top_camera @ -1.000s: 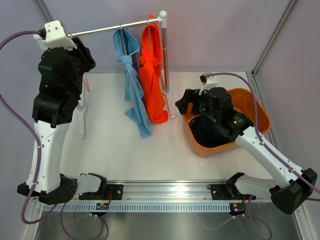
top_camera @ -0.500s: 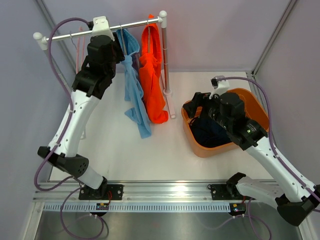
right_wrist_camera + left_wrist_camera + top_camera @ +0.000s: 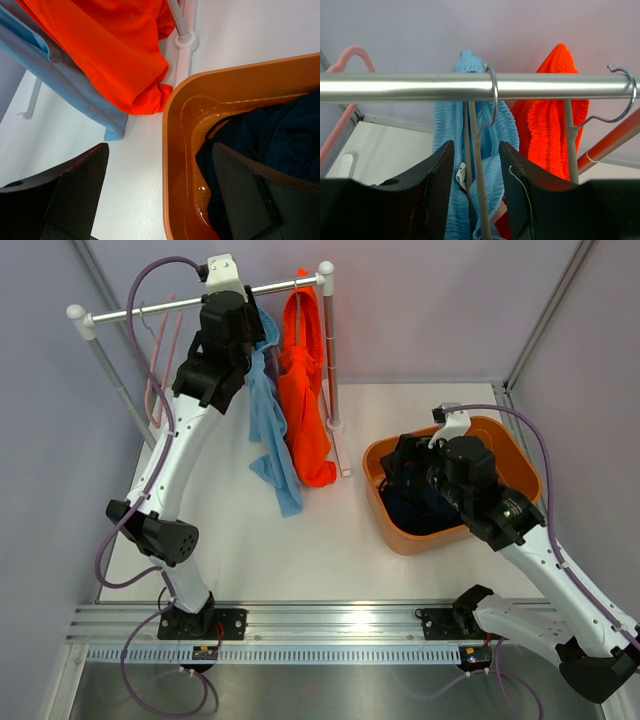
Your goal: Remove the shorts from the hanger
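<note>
White surface (image 3: 330, 540), rail (image 3: 420, 86) behind: light blue shorts (image 3: 451, 117) hang vertically on hanger (image 3: 476, 150) straight ahead, framed between half-open, empty left fingers (image 3: 440, 180); right fingers (image 3: 80, 185) spread wide, empty, well apart over bin (image 3: 167, 150).

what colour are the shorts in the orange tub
The shorts are dark navy, seen best in the right wrist view, lying in the orange tub.

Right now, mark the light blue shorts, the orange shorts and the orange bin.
light blue shorts (image 3: 268, 430), top external view, mid-length of the hanging fabric.
orange shorts (image 3: 305, 415), top external view, middle of the hanging fabric.
orange bin (image 3: 168, 160), right wrist view, its left rim.
</note>
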